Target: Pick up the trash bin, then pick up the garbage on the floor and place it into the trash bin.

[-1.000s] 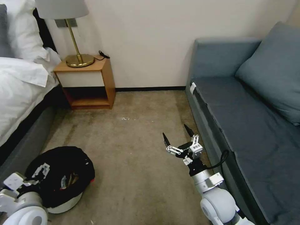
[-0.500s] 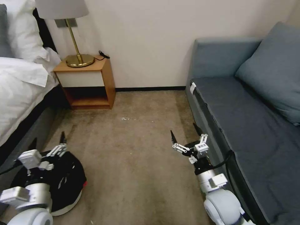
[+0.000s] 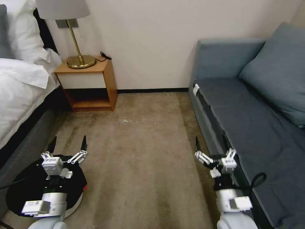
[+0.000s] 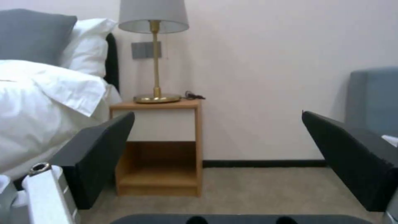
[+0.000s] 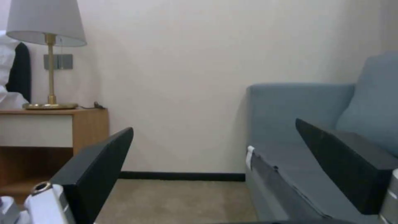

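The trash bin (image 3: 19, 194), lined with a black bag over a whitish body, stands on the carpet at the lower left, beside the bed base. My left arm reaches over it, and the left gripper (image 3: 68, 143) hangs open above its far rim with nothing between the fingers. In the left wrist view the left gripper (image 4: 219, 140) faces the nightstand. The right gripper (image 3: 210, 144) is open and empty, low beside the sofa front. In its own wrist view the right gripper (image 5: 215, 149) points at the wall and sofa. The garbage is out of view.
A bed (image 3: 19, 92) runs along the left and a blue-grey sofa (image 3: 254, 121) along the right. A wooden nightstand (image 3: 90, 82) with a brass lamp (image 3: 74, 47) stands against the far wall. Bare carpet (image 3: 139, 152) lies between them, with a few white specks (image 3: 127, 121).
My left gripper rose from the bin's rim and swung forward over its far edge. The bin sits slightly further left. My right gripper drew back and right toward the sofa.
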{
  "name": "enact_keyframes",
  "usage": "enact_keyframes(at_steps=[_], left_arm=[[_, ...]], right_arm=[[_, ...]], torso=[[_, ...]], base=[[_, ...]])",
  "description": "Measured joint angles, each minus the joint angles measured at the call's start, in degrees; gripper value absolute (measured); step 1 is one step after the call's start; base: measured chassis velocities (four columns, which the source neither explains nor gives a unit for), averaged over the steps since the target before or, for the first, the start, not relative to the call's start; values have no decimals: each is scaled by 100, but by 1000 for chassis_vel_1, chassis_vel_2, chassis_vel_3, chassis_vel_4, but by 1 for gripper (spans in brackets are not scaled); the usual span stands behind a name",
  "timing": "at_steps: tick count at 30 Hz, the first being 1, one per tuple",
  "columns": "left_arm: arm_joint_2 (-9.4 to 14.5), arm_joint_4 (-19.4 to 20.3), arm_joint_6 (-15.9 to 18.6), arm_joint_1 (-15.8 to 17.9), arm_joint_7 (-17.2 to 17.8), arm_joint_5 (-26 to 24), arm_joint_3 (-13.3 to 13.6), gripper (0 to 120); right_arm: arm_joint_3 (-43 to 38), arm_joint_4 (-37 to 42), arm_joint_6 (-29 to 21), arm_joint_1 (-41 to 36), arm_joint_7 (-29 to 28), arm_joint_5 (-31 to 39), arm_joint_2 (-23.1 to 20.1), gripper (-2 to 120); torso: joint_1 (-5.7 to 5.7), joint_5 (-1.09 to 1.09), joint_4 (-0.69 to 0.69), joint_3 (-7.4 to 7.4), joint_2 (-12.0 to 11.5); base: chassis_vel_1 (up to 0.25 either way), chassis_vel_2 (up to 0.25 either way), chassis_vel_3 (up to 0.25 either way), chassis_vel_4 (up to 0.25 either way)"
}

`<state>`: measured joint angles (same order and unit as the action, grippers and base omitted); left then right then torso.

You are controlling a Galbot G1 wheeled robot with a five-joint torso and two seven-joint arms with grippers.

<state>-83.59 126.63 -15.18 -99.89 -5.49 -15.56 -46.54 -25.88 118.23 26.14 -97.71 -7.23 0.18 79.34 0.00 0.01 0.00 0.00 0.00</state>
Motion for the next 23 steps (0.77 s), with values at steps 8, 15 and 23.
enact_keyframes(at_steps=[8,15,23], left_arm=[[23,-123,-168,77,-214,-194,-116,100],[30,-310,-358,61,-240,-409,-148,100],[90,-313,13,2,-338,-465,-121,100]], right_arm=[[-12,-9,37,105,88,-147,57,100],[45,-137,138,268,140,-531,251,100],[-166,-133,149,438,197,-705,273,100]], torso=[[0,-1,1,0,0],[0,-1,1,0,0],[0,-1,1,1,0]], base=[[0,0,0,0],[0,0,0,0],[0,0,0,0]])
